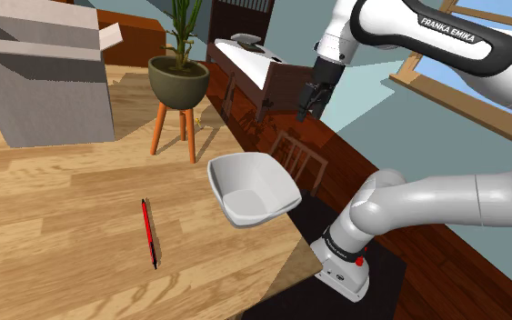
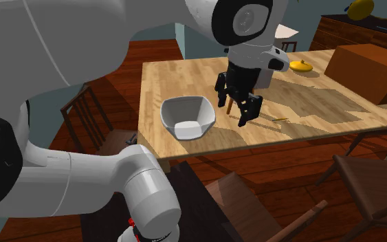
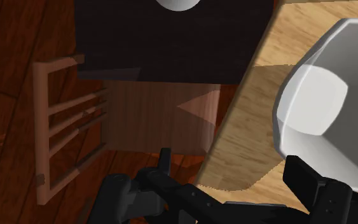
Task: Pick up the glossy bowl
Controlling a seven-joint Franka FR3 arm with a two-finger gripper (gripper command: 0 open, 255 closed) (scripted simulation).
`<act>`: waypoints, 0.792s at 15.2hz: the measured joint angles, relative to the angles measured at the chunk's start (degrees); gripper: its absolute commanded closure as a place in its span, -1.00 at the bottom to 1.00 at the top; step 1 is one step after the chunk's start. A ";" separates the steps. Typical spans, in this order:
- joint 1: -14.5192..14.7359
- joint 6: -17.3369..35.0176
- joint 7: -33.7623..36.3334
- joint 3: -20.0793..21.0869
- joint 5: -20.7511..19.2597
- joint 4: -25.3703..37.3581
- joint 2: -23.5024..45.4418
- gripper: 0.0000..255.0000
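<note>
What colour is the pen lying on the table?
Red, with a dark tip. The pen shows best in the shoulder view.

Home: wooden table, chairs, houseplant

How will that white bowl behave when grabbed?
The bowl looks rigid, so it likely keeps its shape. Its glossy surface may slip in the gripper. Its flat base probably resists tipping, though it sits near the table edge.
</note>
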 measured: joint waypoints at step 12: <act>1.22 7.73 18.66 9.95 15.26 -12.10 -3.82 -1.00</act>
